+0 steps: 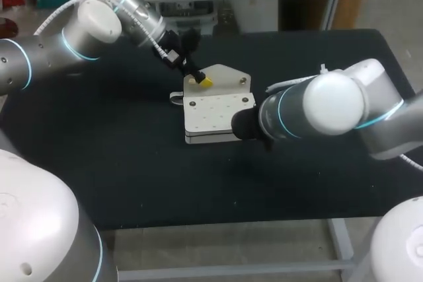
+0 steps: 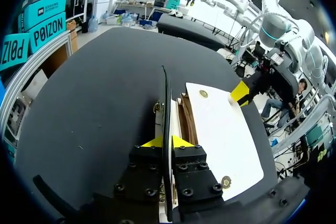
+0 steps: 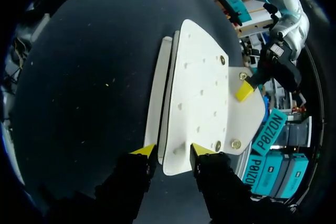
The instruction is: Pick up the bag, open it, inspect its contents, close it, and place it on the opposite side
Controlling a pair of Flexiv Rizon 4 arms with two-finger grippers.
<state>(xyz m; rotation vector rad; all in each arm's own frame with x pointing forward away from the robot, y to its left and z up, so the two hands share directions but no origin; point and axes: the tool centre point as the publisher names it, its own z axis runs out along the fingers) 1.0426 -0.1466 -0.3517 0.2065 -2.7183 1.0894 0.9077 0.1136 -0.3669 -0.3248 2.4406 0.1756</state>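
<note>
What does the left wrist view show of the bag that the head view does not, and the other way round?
Only the left wrist view shows the brown lining of the white bag, in the gap beside the flap, which the left gripper pinches edge-on. It also shows a yellow tip of the right gripper at the far end. Only the head view shows the dots on the top panel, and there the right arm hides that gripper's fingers. Both show the bag on the black table.

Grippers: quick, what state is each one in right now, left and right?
Left gripper: closed on the flap of the bag, pinching its edge.
Right gripper: part open at the bag, one finger on each side of its end.
</note>
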